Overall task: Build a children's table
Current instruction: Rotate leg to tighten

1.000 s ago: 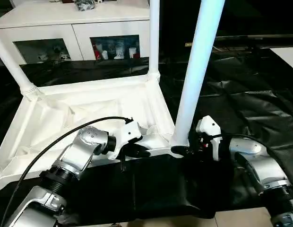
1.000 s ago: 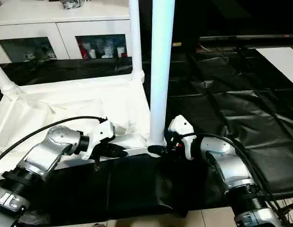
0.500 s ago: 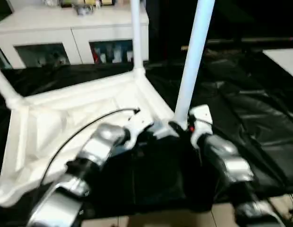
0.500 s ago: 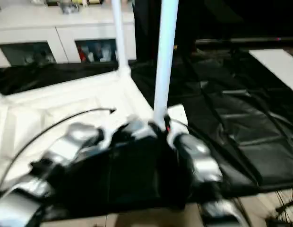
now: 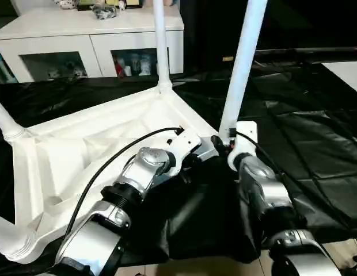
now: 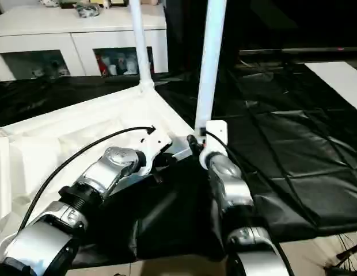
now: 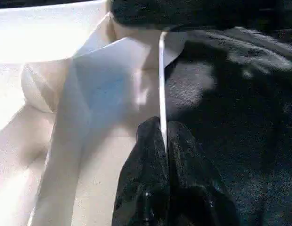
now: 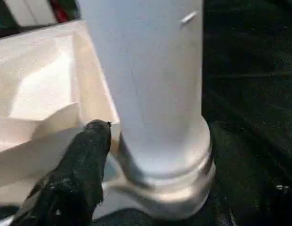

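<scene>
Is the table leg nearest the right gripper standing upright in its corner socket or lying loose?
Upright. The leg rises from the corner socket of the upturned table top, its flared base seated there.

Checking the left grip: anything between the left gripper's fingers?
Yes. In the left wrist view the thin white rim of the table top runs between the left gripper's two black fingers, which are shut on it.

head pair: down, forward | wrists: close on table (image 5: 80, 155) corner
</scene>
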Motion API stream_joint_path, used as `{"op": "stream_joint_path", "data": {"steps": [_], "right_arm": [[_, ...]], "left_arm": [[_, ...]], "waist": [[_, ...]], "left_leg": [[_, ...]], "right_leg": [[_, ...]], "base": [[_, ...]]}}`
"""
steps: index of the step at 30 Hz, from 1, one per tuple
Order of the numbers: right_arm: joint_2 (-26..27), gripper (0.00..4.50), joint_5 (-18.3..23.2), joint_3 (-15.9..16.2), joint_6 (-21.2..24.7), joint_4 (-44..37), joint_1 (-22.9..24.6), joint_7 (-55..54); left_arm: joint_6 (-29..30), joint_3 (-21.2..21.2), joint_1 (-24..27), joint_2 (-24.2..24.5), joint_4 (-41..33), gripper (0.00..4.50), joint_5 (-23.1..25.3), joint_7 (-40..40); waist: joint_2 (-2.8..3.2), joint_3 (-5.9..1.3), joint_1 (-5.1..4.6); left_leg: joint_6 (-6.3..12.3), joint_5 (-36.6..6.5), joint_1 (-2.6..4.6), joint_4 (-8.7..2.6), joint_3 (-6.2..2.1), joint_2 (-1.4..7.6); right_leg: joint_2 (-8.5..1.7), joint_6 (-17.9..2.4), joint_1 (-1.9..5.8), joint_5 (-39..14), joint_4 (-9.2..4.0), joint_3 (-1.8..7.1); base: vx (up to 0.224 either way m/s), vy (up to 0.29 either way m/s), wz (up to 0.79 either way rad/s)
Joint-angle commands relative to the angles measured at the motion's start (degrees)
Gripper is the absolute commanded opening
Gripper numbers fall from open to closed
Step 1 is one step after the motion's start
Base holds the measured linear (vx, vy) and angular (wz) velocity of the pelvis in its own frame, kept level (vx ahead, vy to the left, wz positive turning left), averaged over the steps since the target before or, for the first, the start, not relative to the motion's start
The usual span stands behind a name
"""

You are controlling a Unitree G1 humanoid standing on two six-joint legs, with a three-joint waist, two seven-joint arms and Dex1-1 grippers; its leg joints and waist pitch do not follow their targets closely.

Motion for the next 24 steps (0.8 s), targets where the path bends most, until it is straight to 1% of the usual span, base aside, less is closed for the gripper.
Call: {"op": "stream_joint_path", "data": {"steps": [1,2,3,4,5,6,7,8,9,10,11,12,13,14,15,17,18,19,20,21,24], "right_arm": [[-1.82,3.76,1.3,5.65,0.4,-5.29,0.51,9.16],[-3.77,3.8,1.02,6.73,0.98,-6.61,1.06,11.98],[-6.27,3.95,0.86,8.22,1.75,-8.29,1.86,15.99],[-7.98,3.95,0.96,9.27,2.3,-9.55,2.48,18.99],[-9.88,3.95,1.17,10.43,2.91,-11.0,3.19,22.43],[-12.57,3.95,0.46,11.96,2.34,-12.77,4.26,26.55],[-14.14,3.95,0.35,12.58,2.34,-13.86,4.92,28.93],[-15.74,3.95,0.25,13.07,2.19,-14.9,5.56,31.19],[-16.77,3.95,0.17,13.28,1.96,-15.49,5.95,32.54],[-19.56,3.95,0.01,13.39,1.26,-16.74,6.86,35.9],[-20.69,3.95,0.06,13.35,1.02,-17.15,7.17,37.25],[-21.04,3.95,0.13,13.36,1.01,-17.36,7.29,37.63],[-22.56,3.95,0.49,13.45,1.18,-18.22,7.8,39.25],[-23.36,3.95,0.73,13.6,1.34,-18.73,8.1,40.17],[-24.25,3.95,1.12,13.95,1.72,-19.44,8.42,41.23],[-25.26,3.95,1.3,14.46,2.04,-20.27,8.8,42.39],[-25.99,3.95,1.51,14.89,2.5,-21.05,9.14,43.45],[-26.24,3.95,1.61,15.03,2.68,-21.37,9.32,43.87],[-26.38,3.95,1.63,15.1,3.0,-21.85,9.57,44.32],[-26.38,3.95,1.63,15.1,3.0,-21.85,9.57,44.32],[-26.21,3.95,1.85,15.51,3.68,-22.16,9.83,45.51]], "left_arm": [[-1.06,-1.16,1.87,1.25,-0.35,0.0,0.57,-2.2],[-1.93,-1.42,2.51,2.09,-1.49,0.0,0.4,-3.75],[-2.4,-1.61,3.2,3.07,-2.78,0.0,0.16,-5.38],[-2.32,-1.66,3.63,3.7,-3.58,0.0,-0.01,-6.29],[-2.15,-1.71,4.1,4.38,-4.45,0.0,-0.2,-7.27],[-2.98,-1.81,4.88,5.41,-5.86,0.0,-0.8,-9.46],[-3.04,-1.85,5.37,6.06,-6.81,0.0,-1.18,-10.77],[-3.5,-2.0,5.95,6.84,-7.9,0.0,-1.58,-12.39],[-4.06,-2.17,6.39,7.44,-8.71,0.0,-1.86,-13.68],[-5.51,-2.94,8.03,9.55,-11.68,0.0,-3.04,-18.52],[-5.99,-3.39,8.92,10.68,-13.31,0.0,-3.72,-21.05],[-6.11,-3.52,9.19,11.0,-13.82,0.0,-3.92,-21.75],[-6.16,-4.06,10.46,12.52,-16.37,0.0,-5.0,-24.92],[-5.94,-4.27,11.18,13.33,-17.91,0.0,-5.72,-26.56],[-5.64,-4.3,11.84,13.98,-19.38,0.0,-6.28,-27.79],[-5.07,-4.28,12.53,14.67,-21.05,0.0,-6.65,-28.63],[-4.67,-4.27,13.0,15.26,-22.23,0.0,-6.76,-29.04],[-4.44,-4.3,13.19,15.52,-22.72,0.0,-6.83,-29.25],[-3.99,-4.17,13.65,16.0,-23.79,0.0,-7.06,-29.99],[-3.99,-4.17,13.65,16.0,-23.79,0.0,-7.06,-29.99],[-3.68,-4.09,13.97,16.22,-24.58,0.0,-7.28,-30.3]], "waist": [[-0.72,-3.21,0.3],[-0.82,-3.27,0.53],[-0.88,-3.38,0.59],[-0.76,-3.24,0.55],[-0.79,-3.21,0.53],[-0.82,-3.35,0.55],[-0.85,-3.49,0.68],[-1.03,-3.53,0.84],[-0.95,-3.54,0.93],[-1.05,-3.59,0.92],[-0.92,-3.71,1.0],[-0.92,-3.71,1.0],[-0.77,-3.85,1.11],[-0.69,-3.8,1.19],[-0.61,-3.69,1.41],[-0.52,-3.63,2.01],[-0.56,-3.46,2.28],[-0.66,-3.33,2.56],[-0.69,-3.26,2.64],[-0.69,-3.25,2.77],[-0.82,-3.15,2.83]], "left_leg": [[2.08,-17.0,0.27,-5.02,-2.2,3.25],[2.21,-16.46,0.25,-5.02,-2.31,3.27],[3.05,-15.35,0.01,-4.8,-2.17,3.32],[3.98,-14.25,-0.36,-4.83,-2.13,3.42],[4.17,-14.17,-0.29,-4.81,-2.07,3.42],[4.23,-13.75,-0.11,-4.67,-2.0,3.48],[4.63,-12.28,-0.18,-4.45,-1.9,3.45],[4.87,-11.5,-0.07,-4.41,-1.87,3.52],[5.69,-10.5,-0.14,-4.24,-1.78,3.5],[6.33,-9.25,-0.4,-4.22,-1.8,3.58],[6.74,-8.23,-0.34,-4.1,-1.71,3.68],[6.74,-8.23,-0.34,-4.1,-1.71,3.68],[7.2,-6.88,-0.11,-3.96,-1.65,3.81],[7.4,-6.72,0.0,-3.96,-1.52,3.88],[7.46,-6.82,0.08,-3.94,-1.4,3.96],[7.13,-7.82,0.49,-3.98,-1.24,4.18],[6.56,-9.0,0.54,-4.14,-1.21,4.21],[5.88,-10.0,0.51,-4.32,-1.25,4.3],[5.55,-10.54,0.49,-4.39,-1.24,4.26],[4.74,-11.1,0.58,-4.46,-1.29,4.23],[3.4,-12.2,0.61,-4.59,-1.33,4.05]], "right_leg": [[-3.87,-9.66,2.18,-22.07,-4.71,2.2],[-3.83,-9.53,2.46,-21.77,-4.63,2.12],[-3.85,-9.91,2.52,-20.0,-4.4,2.21],[-3.82,-10.45,2.64,-18.22,-4.12,2.28],[-3.76,-10.56,2.49,-18.41,-4.21,2.27],[-3.87,-10.99,2.44,-18.27,-4.15,2.32],[-3.84,-11.71,2.52,-16.12,-3.88,2.38],[-3.76,-12.02,2.59,-14.87,-3.79,2.35],[-3.8,-12.83,2.54,-13.31,-3.61,2.4],[-3.85,-13.5,2.71,-11.78,-3.3,2.36],[-3.75,-13.89,2.61,-10.24,-3.05,2.39],[-3.75,-13.89,2.61,-10.24,-3.05,2.39],[-3.61,-15.31,2.52,-7.08,-2.55,2.34],[-3.51,-15.61,2.37,-6.69,-2.61,2.35],[-3.38,-15.95,2.24,-6.39,-2.54,2.36],[-3.4,-16.03,1.98,-7.4,-2.64,2.42],[-3.36,-15.78,1.92,-8.92,-2.73,2.45],[-3.48,-15.01,2.0,-10.86,-2.85,2.51],[-3.5,-14.61,1.95,-12.0,-3.0,2.55],[-3.59,-14.0,1.92,-13.5,-3.13,2.61],[-3.59,-12.87,1.86,-16.23,-3.44,2.69]], "base": [[0.0,0.0,0.0],[0.0,0.0,0.0],[0.0,0.0,0.0],[0.0,0.0,0.0],[0.0,0.0,0.0],[0.0,0.0,0.0],[0.0,0.0,0.0],[0.0,0.0,0.0],[0.0,0.0,0.0],[0.0,0.0,0.0],[0.0,0.0,0.0],[0.0,0.0,0.0],[0.0,0.0,0.0],[0.0,0.0,0.0],[0.0,0.0,0.0],[0.0,0.0,0.0],[0.0,0.0,0.0],[0.0,0.0,0.0],[0.0,0.0,0.0],[0.0,0.0,0.0],[0.0,0.0,0.0]]}}
